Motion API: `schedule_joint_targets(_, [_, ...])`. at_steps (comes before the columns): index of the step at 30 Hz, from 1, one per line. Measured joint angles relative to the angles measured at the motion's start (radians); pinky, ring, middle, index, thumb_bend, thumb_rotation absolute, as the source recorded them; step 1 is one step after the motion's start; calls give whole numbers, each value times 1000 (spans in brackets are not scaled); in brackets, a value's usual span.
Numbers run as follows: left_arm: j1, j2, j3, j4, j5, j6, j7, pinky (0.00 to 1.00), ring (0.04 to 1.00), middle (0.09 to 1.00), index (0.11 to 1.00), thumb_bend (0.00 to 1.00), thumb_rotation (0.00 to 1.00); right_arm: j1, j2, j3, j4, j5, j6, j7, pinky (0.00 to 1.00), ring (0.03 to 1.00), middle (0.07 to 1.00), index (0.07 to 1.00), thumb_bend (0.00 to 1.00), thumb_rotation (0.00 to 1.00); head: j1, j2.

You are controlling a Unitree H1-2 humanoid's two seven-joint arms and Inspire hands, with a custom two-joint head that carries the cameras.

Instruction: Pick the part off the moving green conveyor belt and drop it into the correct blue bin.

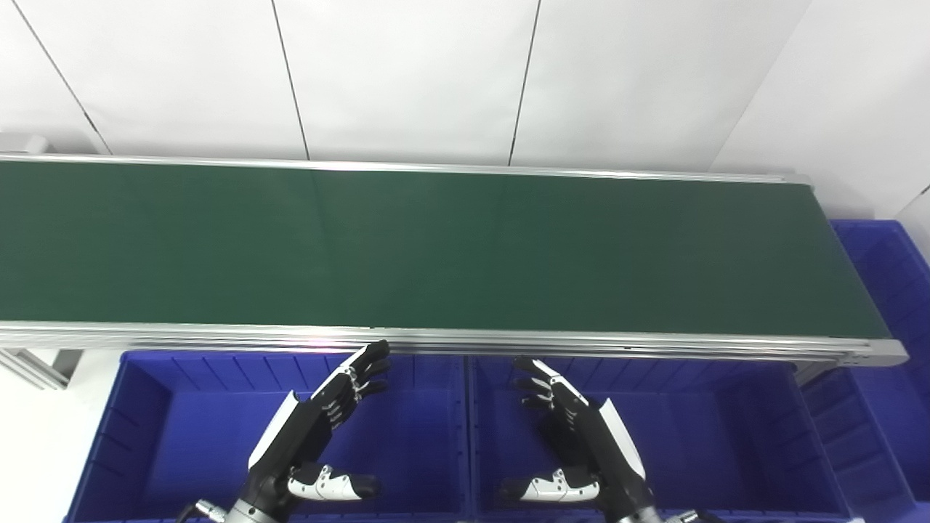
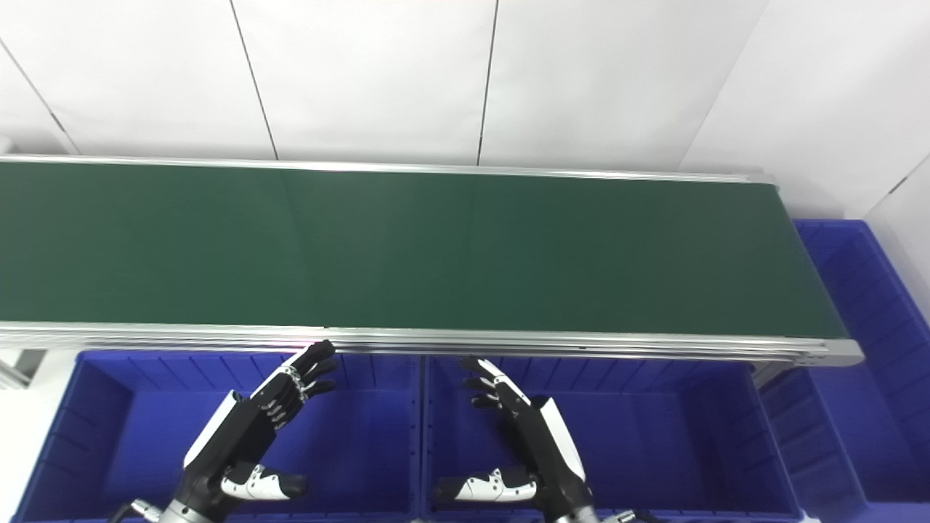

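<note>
L hand [image 1: 312, 428] open, R hand [image 1: 581, 436] open, both empty

Bright, even light; sharp focus, faint glare on the conveyor rail [image 1: 436, 335].

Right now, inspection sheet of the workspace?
Surface: green belt, bare, no part in view.
Job's things: left bin, right bin below the belt's near rail; third bin past the belt's right end; nothing seen in any.
Clutter: nothing seen.
Hands: left hand and right hand open, each over its bin, holding nothing.
Cables: a short black one at each hand's wrist.
Surroundings: white wall panels.
</note>
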Motion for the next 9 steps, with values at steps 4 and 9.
schedule_joint_targets(4, [1,0,0,0,0,0,0,857,916,943,922,974,503,-1,-4,7,1,2,0,-11,749,834,914,875,1000,419,2,2])
schedule_joint_targets(9, [3,0,-1,0,0,0,0,857,919,947,922,971,500,-2,-10,17,3,2,0,-20,748,833,912,876,1000,426,0,-2])
